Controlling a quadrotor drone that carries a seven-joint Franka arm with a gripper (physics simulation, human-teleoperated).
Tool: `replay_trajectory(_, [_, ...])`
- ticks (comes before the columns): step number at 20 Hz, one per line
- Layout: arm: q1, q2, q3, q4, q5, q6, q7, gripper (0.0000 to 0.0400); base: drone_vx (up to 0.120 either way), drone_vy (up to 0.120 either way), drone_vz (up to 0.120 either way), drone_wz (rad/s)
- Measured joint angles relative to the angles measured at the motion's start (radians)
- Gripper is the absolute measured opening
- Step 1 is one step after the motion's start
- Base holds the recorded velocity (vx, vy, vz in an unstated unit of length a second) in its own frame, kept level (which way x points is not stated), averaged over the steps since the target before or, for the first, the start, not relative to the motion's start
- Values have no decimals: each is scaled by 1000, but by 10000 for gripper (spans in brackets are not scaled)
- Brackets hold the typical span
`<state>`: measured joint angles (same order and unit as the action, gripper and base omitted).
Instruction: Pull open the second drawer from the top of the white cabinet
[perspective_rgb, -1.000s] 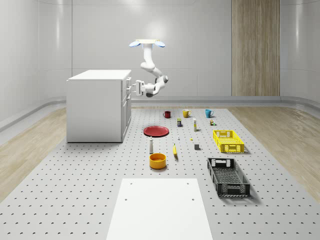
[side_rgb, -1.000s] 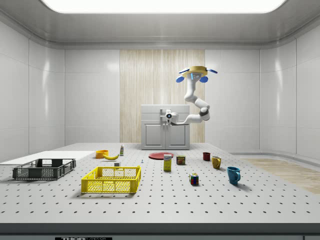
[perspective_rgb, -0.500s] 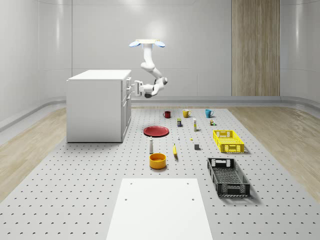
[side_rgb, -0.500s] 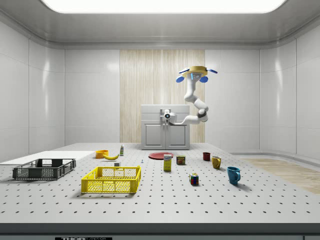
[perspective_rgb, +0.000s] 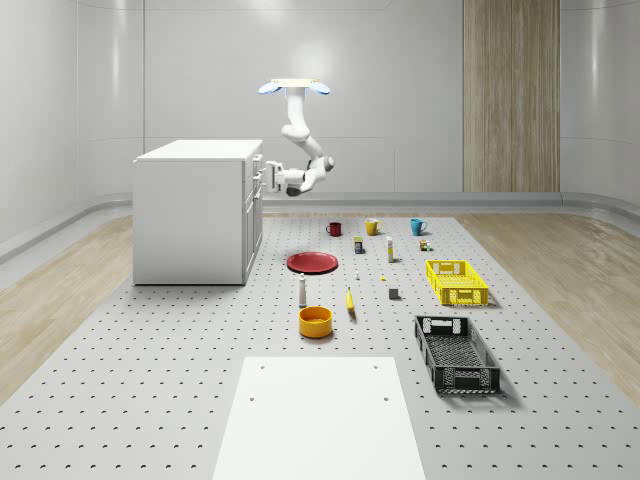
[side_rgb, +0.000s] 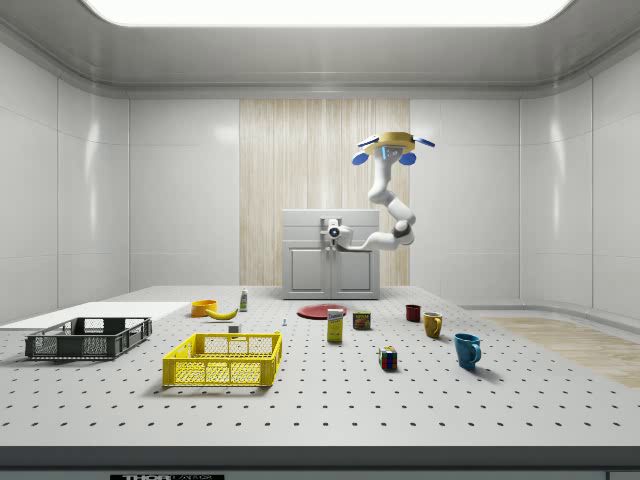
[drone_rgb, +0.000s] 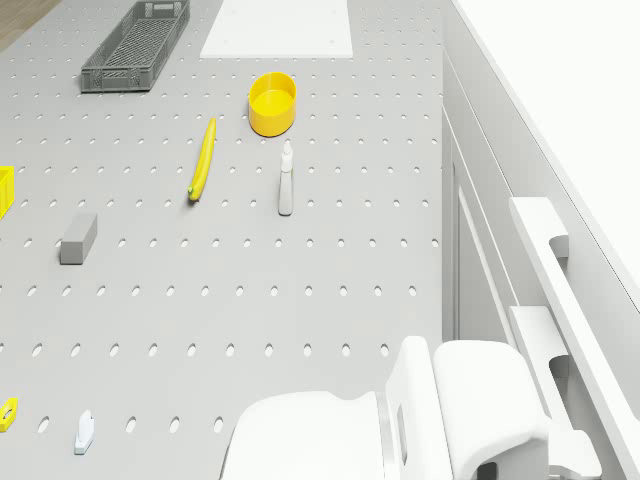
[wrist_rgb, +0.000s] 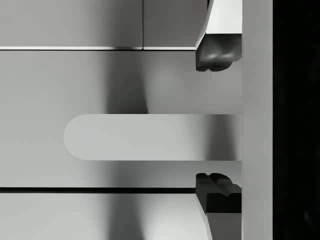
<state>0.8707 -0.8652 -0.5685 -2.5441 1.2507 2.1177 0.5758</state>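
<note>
Whole-scene view – cabinet: the white cabinet (perspective_rgb: 200, 212) stands on the perforated table (perspective_rgb: 150, 380) toward the view's left, its drawer front facing the view's right.
Whole-scene view – drone: the drone (perspective_rgb: 294, 87) hovers in the air just beside the cabinet's front, over the table; its arm (perspective_rgb: 300, 140) bends down and back toward the drawers.
Whole-scene view – gripper: the gripper (perspective_rgb: 259, 176) is at the upper drawer handles, touching or nearly so.
Whole-scene view – counts: three mugs, namely one red mug (perspective_rgb: 334, 229), one yellow mug (perspective_rgb: 372, 227), one blue mug (perspective_rgb: 417, 226); two crates, namely one yellow crate (perspective_rgb: 456, 282), one black crate (perspective_rgb: 456, 353); one red plate (perspective_rgb: 313, 262); one orange bowl (perspective_rgb: 315, 321); one banana (perspective_rgb: 350, 300).
Side view – cabinet: seen front on, at the far end of the table, with the gripper (side_rgb: 335, 232) before its upper part.
Drone view – handles: two bar handles, the upper handle (drone_rgb: 560, 290) and the second handle (drone_rgb: 545, 350), run lengthwise along the cabinet front.
Wrist view – handle: the second handle's (wrist_rgb: 150, 137) long axis runs across the picture, its rounded end free.
Wrist view – fingers: spread, one fingertip (wrist_rgb: 215, 52) on each side of the bar, not pressed against it.
</note>
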Motion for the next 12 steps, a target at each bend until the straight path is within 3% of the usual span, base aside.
replay_trajectory(11, [-17,33,36,6,47,-5,-20,300,0,0,0,0])
replay_trajectory(12, [-20,35,39,7,50,-6,-22,284,0,0,0,0])
